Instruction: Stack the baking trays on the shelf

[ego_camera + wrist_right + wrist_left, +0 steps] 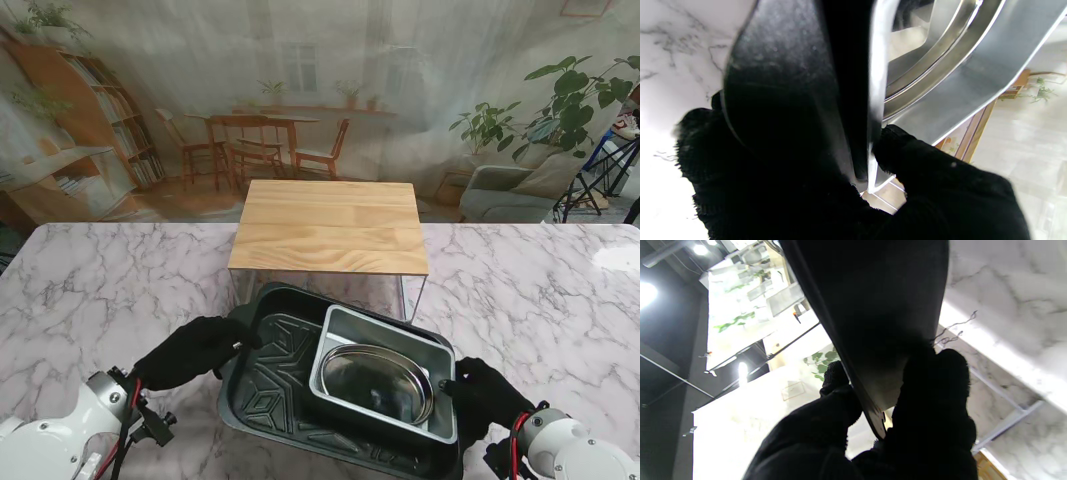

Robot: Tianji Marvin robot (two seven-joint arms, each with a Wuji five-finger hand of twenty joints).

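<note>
White marble-look desk (110, 290) with grey veining, glossy, bright glare patch at far right. Wooden shelf (330, 226) on thin metal legs standing at the far middle of the desk, pale plank top, bare. Behind the desk a printed backdrop (300, 90) of a room: bookcase at left, dining table and chairs in the middle, potted plants and an armchair at right; real tripod legs visible at the far right edge. Dark baking tray (275, 385) with an embossed geometric floor held just nearer to me than the shelf, its far edge in front of the shelf. Nested inside it on the right side: silver rectangular tray (395, 335), and within that an oval steel dish (378, 382). Left robot hand (195, 350), black-gloved, clamped on the dark tray's left rim; left wrist view shows thumb (836, 380) on one face of the rim and fingers (933, 386) on the other. Right robot hand (483, 395), also black-gloved, pinching the right rim; right wrist view shows the fingers (740, 173) under the dark tray's edge and the thumb (907, 150) pressed against the silver tray's lip, so both rims gripped together. The stack is lifted clear of the desk.
</note>
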